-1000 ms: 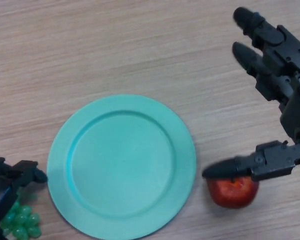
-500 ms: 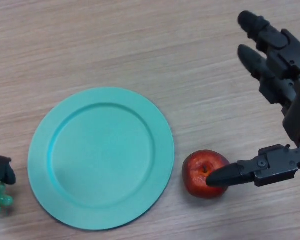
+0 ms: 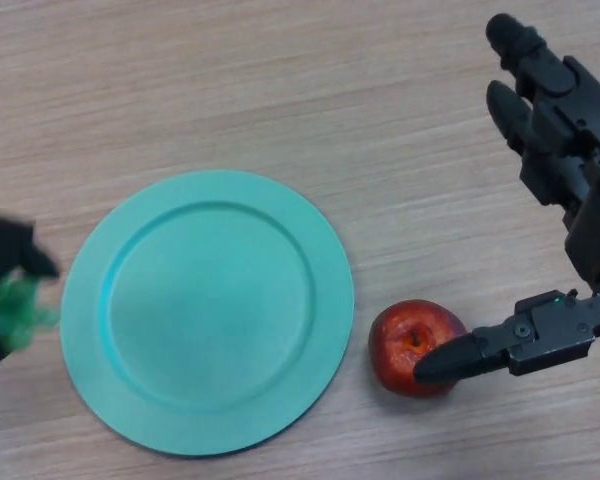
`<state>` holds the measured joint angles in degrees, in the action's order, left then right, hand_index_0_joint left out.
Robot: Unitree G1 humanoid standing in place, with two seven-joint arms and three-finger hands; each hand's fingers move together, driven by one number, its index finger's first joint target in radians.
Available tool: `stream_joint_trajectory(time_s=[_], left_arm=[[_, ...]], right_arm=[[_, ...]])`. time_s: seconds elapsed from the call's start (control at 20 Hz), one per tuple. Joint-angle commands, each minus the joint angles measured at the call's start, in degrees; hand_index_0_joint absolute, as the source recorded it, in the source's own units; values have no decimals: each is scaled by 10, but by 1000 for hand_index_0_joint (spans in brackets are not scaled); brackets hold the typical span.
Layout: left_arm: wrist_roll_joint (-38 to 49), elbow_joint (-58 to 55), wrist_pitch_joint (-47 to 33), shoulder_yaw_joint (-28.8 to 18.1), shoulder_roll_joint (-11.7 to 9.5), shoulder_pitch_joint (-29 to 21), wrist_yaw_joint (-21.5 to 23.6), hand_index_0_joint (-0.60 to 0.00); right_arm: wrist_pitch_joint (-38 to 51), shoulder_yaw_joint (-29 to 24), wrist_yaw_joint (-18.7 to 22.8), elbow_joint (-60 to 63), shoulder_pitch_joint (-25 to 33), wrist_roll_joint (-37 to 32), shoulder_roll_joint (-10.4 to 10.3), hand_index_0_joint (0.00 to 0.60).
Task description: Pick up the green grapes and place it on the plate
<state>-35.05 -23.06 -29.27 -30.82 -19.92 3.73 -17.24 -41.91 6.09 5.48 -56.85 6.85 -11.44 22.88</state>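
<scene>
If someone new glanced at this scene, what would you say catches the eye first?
The big teal plate at centre-left stands out, bare. Right of it sits a red apple, with the open right hand spread above it, thumb over the apple. At the left edge, the left hand holds the green grapes.

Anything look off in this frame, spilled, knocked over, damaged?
Nothing stands out. The teal plate lies flat and bare on the wooden table. The red apple sits upright beside it, under the open right hand. At the left edge the left hand holds the green grapes.
</scene>
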Motion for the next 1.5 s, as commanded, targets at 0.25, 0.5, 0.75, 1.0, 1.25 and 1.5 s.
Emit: stream_joint_trajectory(time_s=[0.25,0.5,0.75,1.0,1.25,1.5], left_arm=[[110,-96,107,21,-10,-20,18,-401],[178,-132,173,15,-9,-21,-42,0],[330,-158,258,2,-1,-30,-42,0],[581,-179,413,-39,-7,-35,-16,0],[720,-212,514,-53,-8,-3,-3,0],[694,-223,513,-38,0,-4,-6,0]], right_arm=[[94,-17,2,-31,14,1,1,67],[87,-10,-10,-31,16,23,-10,0],[66,15,-19,-31,34,57,-32,0],[37,42,-48,-31,59,115,-80,0],[10,65,-75,-31,79,166,-118,0],[11,66,-78,-31,81,164,-120,0]])
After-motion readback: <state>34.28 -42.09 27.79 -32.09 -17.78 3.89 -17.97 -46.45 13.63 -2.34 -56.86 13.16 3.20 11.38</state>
